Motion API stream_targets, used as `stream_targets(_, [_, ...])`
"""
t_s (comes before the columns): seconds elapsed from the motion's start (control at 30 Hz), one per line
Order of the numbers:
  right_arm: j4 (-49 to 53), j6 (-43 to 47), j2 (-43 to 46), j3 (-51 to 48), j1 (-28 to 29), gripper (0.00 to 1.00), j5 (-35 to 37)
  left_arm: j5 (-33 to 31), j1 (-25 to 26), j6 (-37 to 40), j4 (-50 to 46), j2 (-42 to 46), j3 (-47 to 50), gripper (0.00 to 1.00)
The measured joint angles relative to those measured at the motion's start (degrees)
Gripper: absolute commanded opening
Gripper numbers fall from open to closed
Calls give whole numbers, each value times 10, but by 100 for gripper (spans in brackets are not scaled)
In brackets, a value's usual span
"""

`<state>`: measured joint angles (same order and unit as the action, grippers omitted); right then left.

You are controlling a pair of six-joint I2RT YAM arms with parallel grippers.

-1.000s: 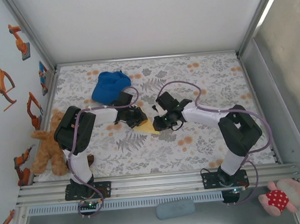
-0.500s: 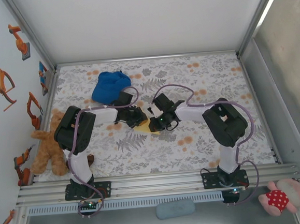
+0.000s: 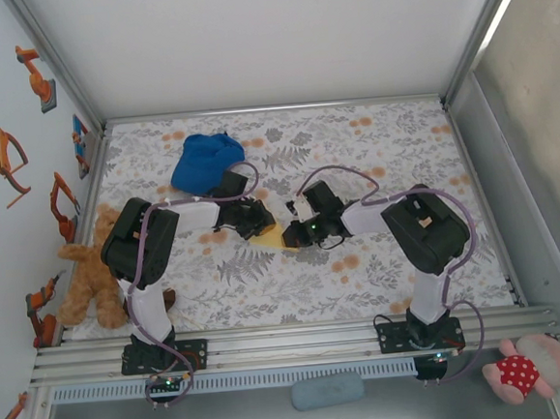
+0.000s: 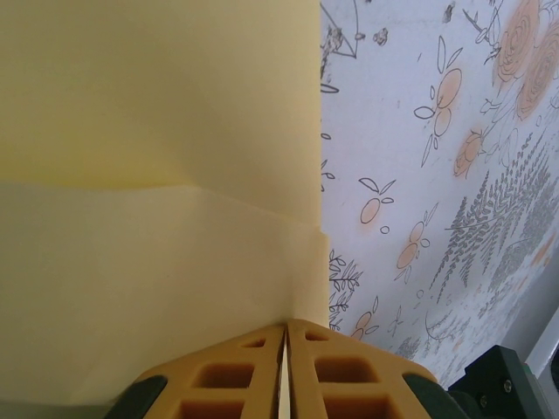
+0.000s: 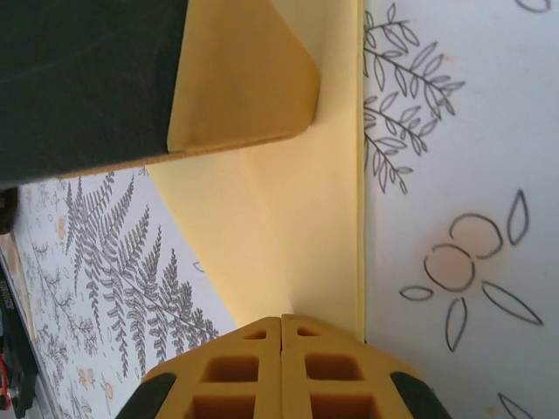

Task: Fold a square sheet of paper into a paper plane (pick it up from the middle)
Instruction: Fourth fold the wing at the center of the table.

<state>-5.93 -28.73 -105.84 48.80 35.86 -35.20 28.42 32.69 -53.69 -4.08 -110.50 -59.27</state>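
A floral-printed surface (image 3: pixel 381 260) is lying inside a white-walled enclosure, with an aluminium rail (image 3: pixel 291 345) running along its near edge and robot-arm stickers (image 3: pixel 4 158) showing on the left wall. A blue cap (image 3: pixel 204 162) is sitting at the far left of the surface, a brown teddy bear (image 3: pixel 89 278) is slumping against the left edge, and a pink plush doll (image 3: pixel 525 370) is lying beyond the near right corner. Compared with a second ago, the right arm is standing with its elbow drawn further in and the right gripper (image 3: pixel 292 233) has shifted left and closed up, while the left arm and the yellow paper (image 3: pixel 274 237) are sitting where they were. The paper is lying at the middle of the surface, directly between the two grippers. The left gripper (image 4: pixel 284 336) is pinching the paper's edge, a thin pale sliver showing between its nearly closed jaws, with the creased sheet (image 4: pixel 157 218) stretching ahead. In the right wrist view, the right gripper (image 5: pixel 280 327) is sitting fully closed at the near end of the folded paper (image 5: pixel 279 227); whether any paper is caught in it cannot be told.
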Motion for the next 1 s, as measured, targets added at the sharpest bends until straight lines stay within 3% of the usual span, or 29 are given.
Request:
stream_targets(0.23, [-24,-15,55,-77,-23,2,-14,2,-1,2,0,0,0,13])
stream_targets(0.53, [78,-9,111,-61,-24,0,6,2,-1,4,-5,-1,-4,13])
stream_targets(0.77, [82,-4,47,45,-8,0,7,1,0,4,-12,-2,-9,13])
stream_targets(1.0, [81,-4,-26,74,0,0,10,2,0,5,-15,-3,-11,13])
